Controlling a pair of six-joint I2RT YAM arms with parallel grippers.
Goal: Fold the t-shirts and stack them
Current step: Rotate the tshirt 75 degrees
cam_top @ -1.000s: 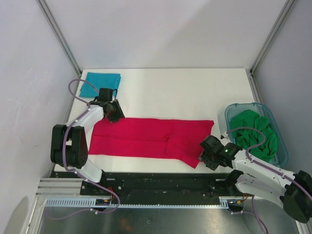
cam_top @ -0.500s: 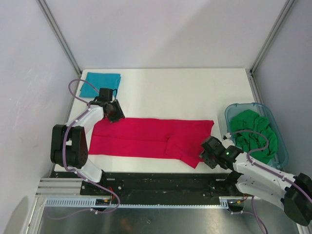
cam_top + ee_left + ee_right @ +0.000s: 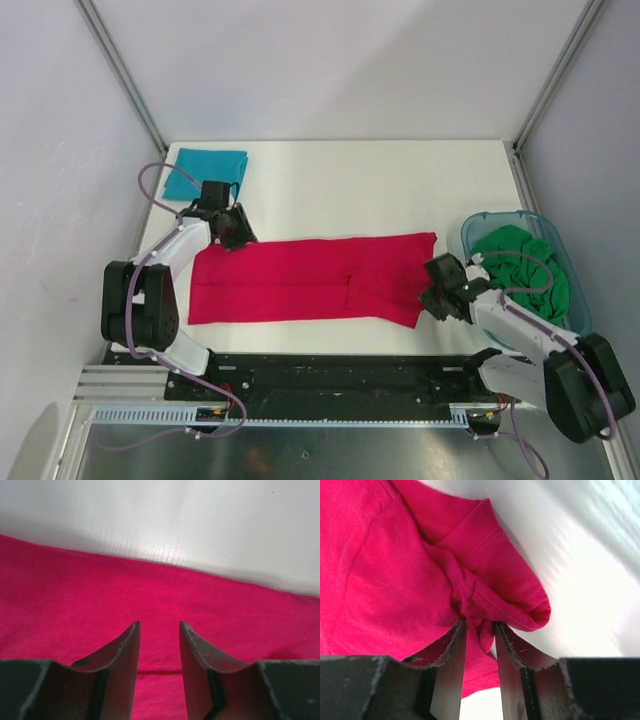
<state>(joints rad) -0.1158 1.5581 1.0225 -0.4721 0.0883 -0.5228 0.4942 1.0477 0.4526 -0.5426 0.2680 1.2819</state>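
The crimson-red t-shirt (image 3: 300,280) lies as a long band across the near part of the white table (image 3: 360,185). My left gripper (image 3: 235,232) is at its far left corner; in the left wrist view the gripper (image 3: 159,625) has its fingers narrowly apart with red cloth (image 3: 150,595) lying flat below them. My right gripper (image 3: 432,300) is shut on the near right corner; the right wrist view shows the gripper (image 3: 480,622) with bunched red cloth (image 3: 395,570) in it. The teal-blue t-shirt (image 3: 205,170) lies folded at the far left. The bright green t-shirt (image 3: 520,270) sits crumpled in the tub.
A see-through blue-green plastic tub (image 3: 500,218) stands at the right edge of the table, close beside my right arm. Metal frame posts rise at the far corners. The black base rail (image 3: 330,370) runs along the near edge.
My right gripper has moved away from the near edge and slightly right, pulling the red shirt's near right corner with it; the band now lies straighter. The left gripper has barely moved.
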